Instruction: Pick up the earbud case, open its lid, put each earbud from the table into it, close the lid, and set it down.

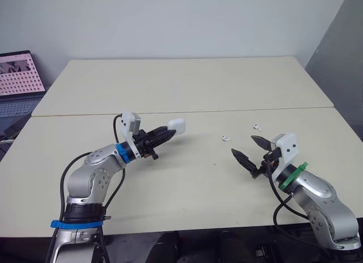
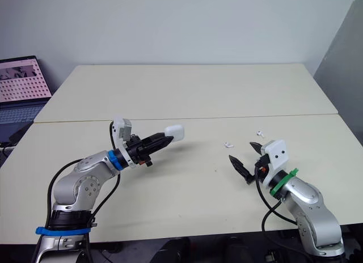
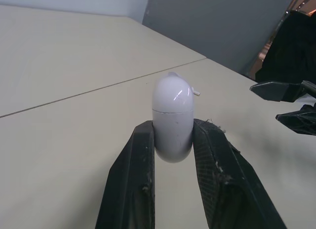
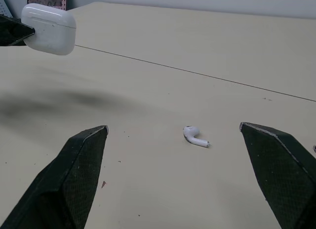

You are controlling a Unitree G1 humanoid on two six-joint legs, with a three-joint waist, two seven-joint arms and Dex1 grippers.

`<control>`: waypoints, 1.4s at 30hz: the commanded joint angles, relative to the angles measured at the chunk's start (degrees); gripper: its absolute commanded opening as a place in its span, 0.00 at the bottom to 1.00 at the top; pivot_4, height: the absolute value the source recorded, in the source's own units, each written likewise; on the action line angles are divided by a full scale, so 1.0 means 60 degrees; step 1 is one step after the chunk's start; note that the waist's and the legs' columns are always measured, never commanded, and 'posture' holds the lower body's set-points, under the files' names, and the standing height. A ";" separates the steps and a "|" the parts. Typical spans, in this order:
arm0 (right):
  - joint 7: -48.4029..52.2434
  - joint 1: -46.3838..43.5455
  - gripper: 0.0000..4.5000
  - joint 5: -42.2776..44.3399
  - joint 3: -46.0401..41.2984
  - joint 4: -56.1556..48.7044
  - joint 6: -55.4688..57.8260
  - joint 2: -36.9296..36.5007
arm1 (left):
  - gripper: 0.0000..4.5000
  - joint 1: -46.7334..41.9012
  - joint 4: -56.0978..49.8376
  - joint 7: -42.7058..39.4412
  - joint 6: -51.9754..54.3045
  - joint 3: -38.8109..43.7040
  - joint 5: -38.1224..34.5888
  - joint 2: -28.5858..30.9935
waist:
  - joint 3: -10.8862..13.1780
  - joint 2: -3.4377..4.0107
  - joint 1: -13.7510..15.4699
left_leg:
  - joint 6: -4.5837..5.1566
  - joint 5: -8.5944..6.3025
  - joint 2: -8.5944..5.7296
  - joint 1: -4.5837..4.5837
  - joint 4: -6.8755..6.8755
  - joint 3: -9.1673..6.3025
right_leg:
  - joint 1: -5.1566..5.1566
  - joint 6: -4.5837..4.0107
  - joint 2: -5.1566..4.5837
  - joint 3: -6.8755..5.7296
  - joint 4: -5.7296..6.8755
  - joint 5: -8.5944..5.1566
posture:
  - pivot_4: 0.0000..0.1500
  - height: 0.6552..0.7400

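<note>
The left claw (image 1: 170,131) sits left of centre in the head view. It grips the white case (image 1: 178,126) by its lower half between both black fingers (image 3: 136,179). The case is held clear of the surface (image 1: 187,87), with a soft shadow under it in the right wrist view. Its lid (image 3: 171,92) is closed and points upwards.

The right claw (image 1: 244,144) is at the lower right of the head view. Its two fingers are spread wide and hold nothing, tips pointing towards the middle of the frame.

Two white earbuds lie on the surface, right of centre. The near earbud (image 1: 226,138) lies between the case and the right claw, and in the right wrist view it shows between that claw's spread fingers. The far earbud (image 1: 257,127) lies a little further right and up in the frame, just above the right claw's upper fingertip.

A seam (image 1: 227,111) crosses the surface from left to right behind both claws. A laptop (image 1: 20,76) with a lit screen stands at the left edge of the frame.
</note>
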 commanded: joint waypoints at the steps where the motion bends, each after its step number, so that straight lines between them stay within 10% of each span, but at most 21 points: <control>1: 0.0041 -0.0087 0.99 0.0065 -0.0140 -0.0149 -0.0233 -0.0085 | 0.16 -0.0121 -0.0491 -0.0090 -0.0073 0.0038 -0.0177 0.0122 | 0.0000 0.0000 0.0000 | 0.0000 0.0000 0.0000 0.0000 0.0000 0.0000 | 0.0000 0.0000 0.0000 0.0001 0.0000 0.0000 | 1.00 1.00; 42: -0.0180 -0.1668 0.99 -0.0083 0.0957 0.0316 0.0280 0.0273 | 0.16 -0.0173 -0.0868 -0.0864 -0.0027 -0.0937 -0.0186 -0.0031 | 0.0001 0.0000 0.0000 | 0.0000 0.0000 0.0000 -0.0004 -0.0005 -0.0001 | -0.0002 -0.0002 0.0000 -0.0002 -0.0008 -0.0001 | 1.00 1.00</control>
